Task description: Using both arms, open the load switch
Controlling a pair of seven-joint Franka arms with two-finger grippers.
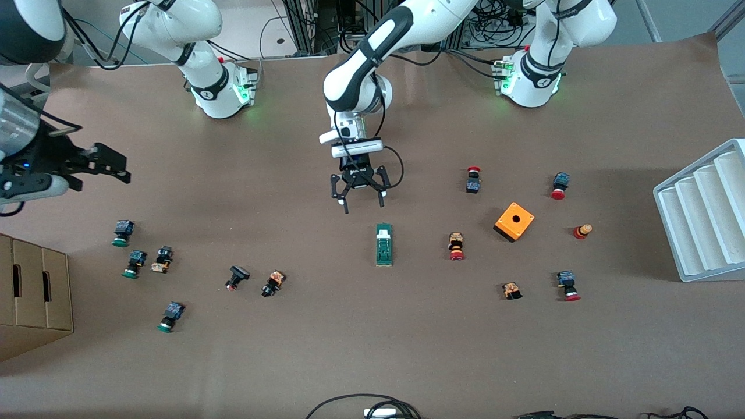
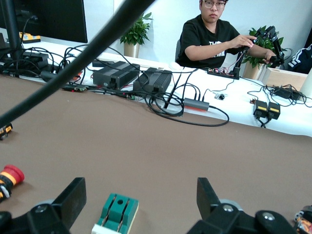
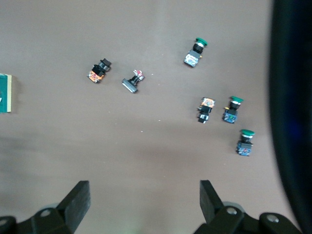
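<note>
Here the load switch [image 1: 383, 244] lies on the table just beneath the left claw [image 1: 359, 195], fingers spread.

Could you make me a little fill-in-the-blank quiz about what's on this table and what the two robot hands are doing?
1. The left gripper hangs with its fingers ____.
2. The load switch is dark ____ with a white tab.
3. The box with a hole on top is ____.
4. The right gripper is up over the table's end where the push buttons have ____ caps.

Missing words: open; green; orange; green
</note>
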